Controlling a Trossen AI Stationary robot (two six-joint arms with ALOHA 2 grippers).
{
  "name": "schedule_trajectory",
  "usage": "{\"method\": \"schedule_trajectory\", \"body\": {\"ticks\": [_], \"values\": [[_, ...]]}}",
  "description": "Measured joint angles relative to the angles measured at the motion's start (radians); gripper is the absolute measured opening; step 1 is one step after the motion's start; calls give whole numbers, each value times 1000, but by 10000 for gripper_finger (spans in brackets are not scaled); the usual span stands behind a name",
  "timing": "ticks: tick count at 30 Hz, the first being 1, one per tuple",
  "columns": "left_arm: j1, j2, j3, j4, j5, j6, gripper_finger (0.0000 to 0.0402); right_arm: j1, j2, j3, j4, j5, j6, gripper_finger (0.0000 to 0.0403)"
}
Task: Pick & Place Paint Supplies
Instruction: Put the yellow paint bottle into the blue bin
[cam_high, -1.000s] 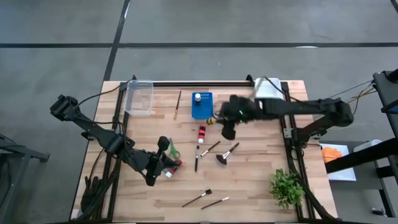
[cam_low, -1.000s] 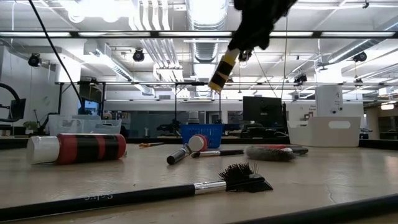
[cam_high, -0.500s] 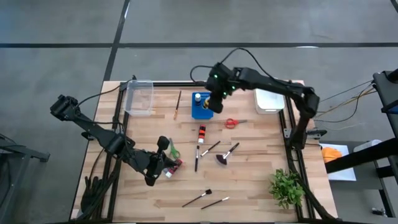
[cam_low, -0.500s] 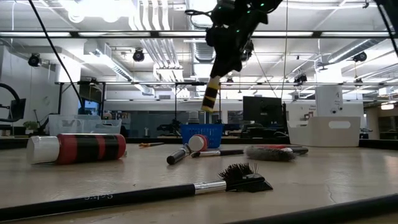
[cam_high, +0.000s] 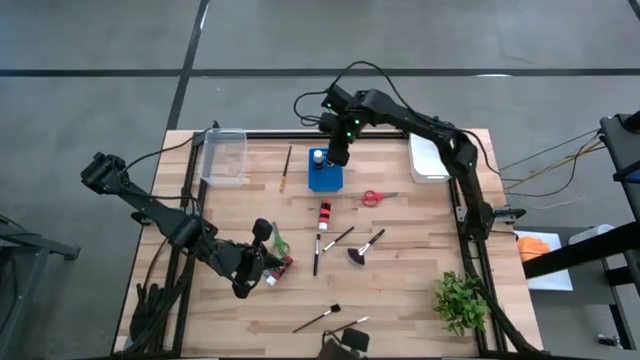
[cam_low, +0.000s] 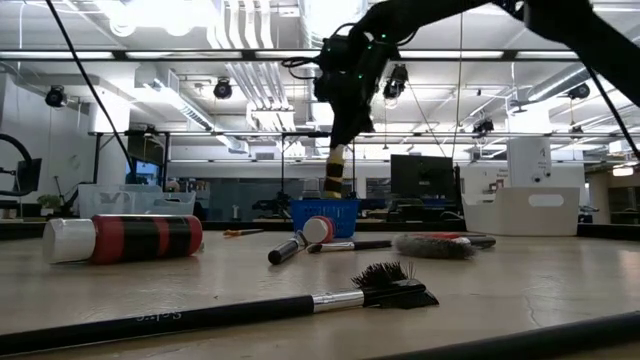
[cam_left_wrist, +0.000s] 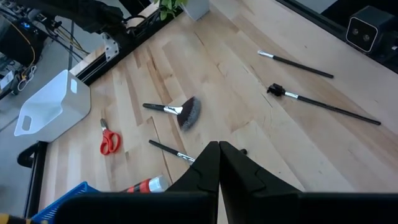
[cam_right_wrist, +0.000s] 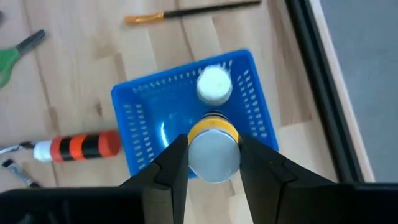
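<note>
While the right gripper (cam_right_wrist: 213, 163) hung over the blue holder (cam_right_wrist: 140, 99) at the desk's (cam_high: 410, 290) far side, its jaws were clamped on a yellow-and-black paint bottle (cam_low: 336, 172), held upright, seemingly for lowering into the holder. A white-capped bottle (cam_right_wrist: 214, 84) already stood inside, narrowing the free room. Red scissors (cam_high: 371, 198) lay beside the holder; the left gripper (cam_left_wrist: 218, 163), jaws together, waited near the front.
</note>
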Motion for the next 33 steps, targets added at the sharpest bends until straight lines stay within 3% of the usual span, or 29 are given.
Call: {"method": "schedule_trajectory", "body": {"ticks": [7, 33], "values": [[0, 0, 0, -6, 0, 2, 12, -13, 102, 52, -30, -21, -37, 108], [9, 0, 0, -6, 0, 47, 12, -52, 140, 29, -3, -19, -70, 108]]}}
